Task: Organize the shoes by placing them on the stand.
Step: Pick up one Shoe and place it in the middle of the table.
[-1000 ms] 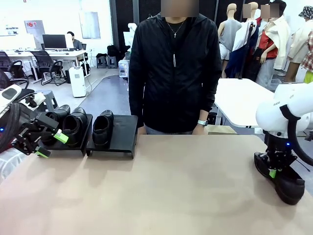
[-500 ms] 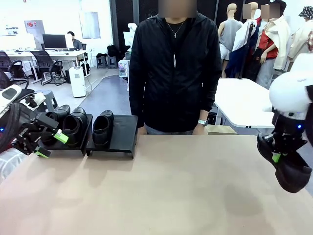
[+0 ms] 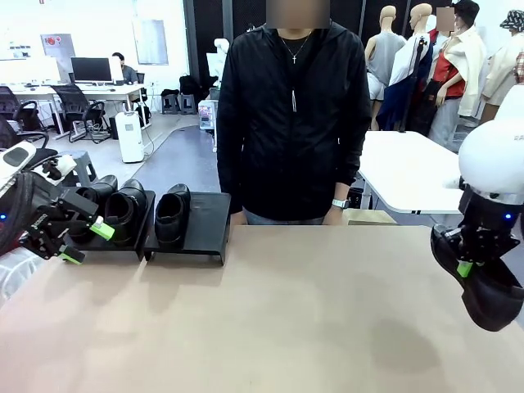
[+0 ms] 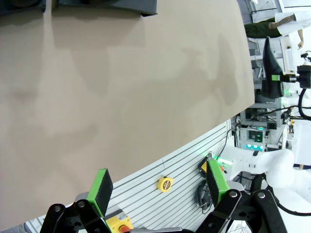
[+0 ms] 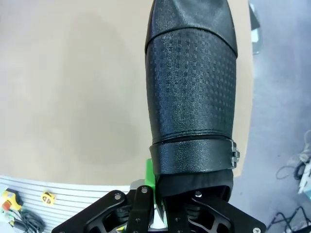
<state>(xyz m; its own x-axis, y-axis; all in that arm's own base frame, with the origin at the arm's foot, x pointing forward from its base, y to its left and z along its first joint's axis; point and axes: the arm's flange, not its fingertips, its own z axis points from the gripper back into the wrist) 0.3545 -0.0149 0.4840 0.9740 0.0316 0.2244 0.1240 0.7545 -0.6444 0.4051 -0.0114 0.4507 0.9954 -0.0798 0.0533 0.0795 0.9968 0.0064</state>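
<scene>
Three shoes on the stand, far left of table.

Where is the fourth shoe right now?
In the front view the fourth shoe hangs above the table's right edge, gripped at its opening by the right end effector, far from the stand at the left.

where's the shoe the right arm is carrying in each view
Front view: the shoe hangs at the far right edge, toe pointing away, clamped by the right pincer.
Left wrist view: small, upper right, past the table's edge.
Right wrist view: centre, running up from the bottom.
Shared landmark: the brown tabletop.
</scene>
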